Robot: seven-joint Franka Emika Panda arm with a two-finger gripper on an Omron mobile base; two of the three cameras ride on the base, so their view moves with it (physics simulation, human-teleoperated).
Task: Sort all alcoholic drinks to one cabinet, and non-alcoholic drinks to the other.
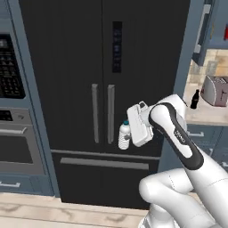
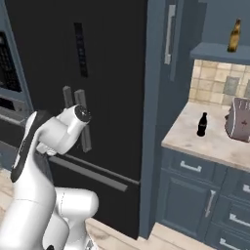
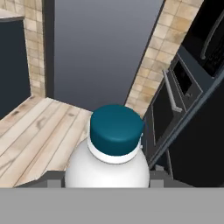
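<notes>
Gripper (image 1: 129, 133) closed around the water bottle (image 1: 124, 135), teal cap toward the hand camera, fridge (image 1: 102, 67) behind, no readable label

My surroundings a home kitchen, tall black double-door fridge (image 1: 102, 89) ahead of me, built-in oven (image 1: 15, 142) left, blue-grey cabinets (image 2: 205, 195), tiled backsplash (image 2: 215, 85), toaster (image 2: 239, 119) on stone counter (image 2: 185, 132), wood plank floor (image 3: 35, 131).
</notes>
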